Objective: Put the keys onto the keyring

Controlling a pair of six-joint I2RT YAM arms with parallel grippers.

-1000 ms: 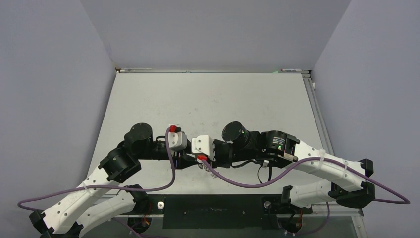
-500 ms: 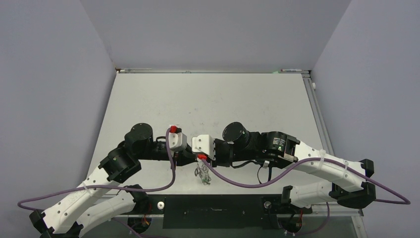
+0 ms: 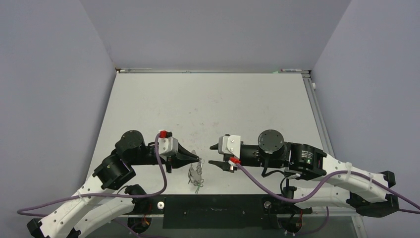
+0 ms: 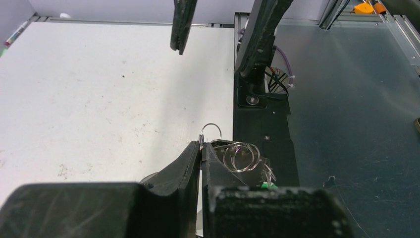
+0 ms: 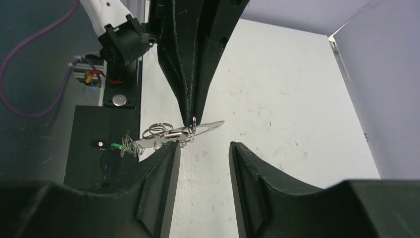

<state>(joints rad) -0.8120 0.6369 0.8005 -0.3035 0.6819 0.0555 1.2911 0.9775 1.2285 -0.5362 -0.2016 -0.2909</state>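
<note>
My left gripper is shut on a small silver ring of the keyring, which hangs from its tips above the table's near edge. In the left wrist view the gripper pinches that ring, with larger silver rings and a green piece to its right. My right gripper is open and empty, facing the left one a short way off. In the right wrist view it sits just under the keyring's pale strap and rings. I cannot make out any separate keys.
The white table stretches away behind the grippers, with grey walls on three sides. A black base plate runs along the near edge under the keyring. Purple cables loop off both wrists.
The two grippers were pressed together; now they have drawn apart, left arm leftward, right arm rightward. The right gripper now stands open and empty. The keyring now hangs from the left gripper.
</note>
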